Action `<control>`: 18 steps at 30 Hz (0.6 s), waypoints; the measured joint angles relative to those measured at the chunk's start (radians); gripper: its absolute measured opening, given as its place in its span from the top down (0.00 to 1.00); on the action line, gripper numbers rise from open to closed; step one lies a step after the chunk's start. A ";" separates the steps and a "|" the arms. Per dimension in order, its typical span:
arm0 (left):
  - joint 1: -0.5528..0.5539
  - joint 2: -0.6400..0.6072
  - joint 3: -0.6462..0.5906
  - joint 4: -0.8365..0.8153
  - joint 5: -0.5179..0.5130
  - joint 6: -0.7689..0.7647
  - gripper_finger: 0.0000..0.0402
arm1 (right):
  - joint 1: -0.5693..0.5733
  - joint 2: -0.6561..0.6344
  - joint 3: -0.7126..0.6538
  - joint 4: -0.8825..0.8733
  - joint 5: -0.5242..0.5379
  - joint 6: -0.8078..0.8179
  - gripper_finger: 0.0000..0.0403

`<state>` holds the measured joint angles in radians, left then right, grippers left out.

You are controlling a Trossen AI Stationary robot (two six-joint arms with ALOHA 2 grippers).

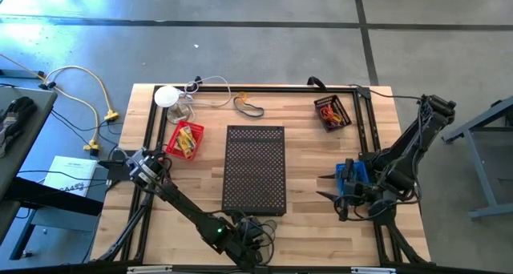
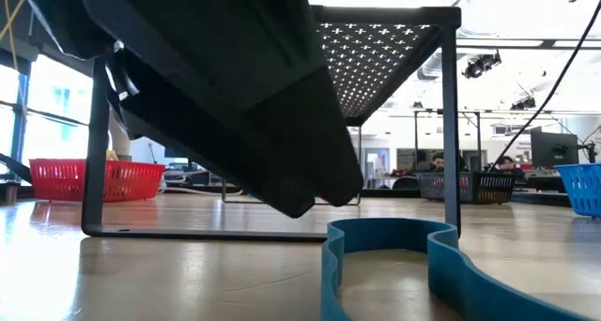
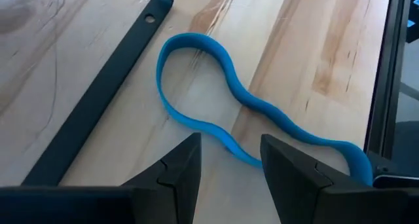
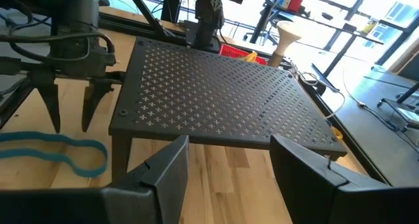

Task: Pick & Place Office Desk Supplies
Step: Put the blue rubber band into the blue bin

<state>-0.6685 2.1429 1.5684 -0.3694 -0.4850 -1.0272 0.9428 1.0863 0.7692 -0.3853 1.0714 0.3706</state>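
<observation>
Between my left claw's (image 3: pixel 229 165) parted, empty fingers lies the blue band (image 3: pixel 216 106), flat on the table (image 3: pixel 78 47) beside the black rack (image 4: pixel 216 93). I should drop straight down, straddle one strand, then clench.

A black metal stand with little holes (image 1: pixel 255 168) sits in the middle of the light wooden table (image 1: pixel 309 138). A white round disc (image 1: pixel 167 96) lies at 1 far corner.
</observation>
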 joint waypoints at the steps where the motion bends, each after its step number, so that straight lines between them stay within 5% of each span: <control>1: 0.000 0.000 0.000 0.001 0.000 0.000 0.62 | 0.000 0.000 0.000 0.001 0.000 0.000 0.50; 18: 0.022 0.070 0.004 0.021 0.056 -0.061 0.62 | 0.000 0.000 0.000 0.002 -0.028 0.000 0.50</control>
<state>-0.6470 2.2129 1.5724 -0.3488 -0.4288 -1.0879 0.9428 1.0863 0.7692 -0.3834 1.0437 0.3702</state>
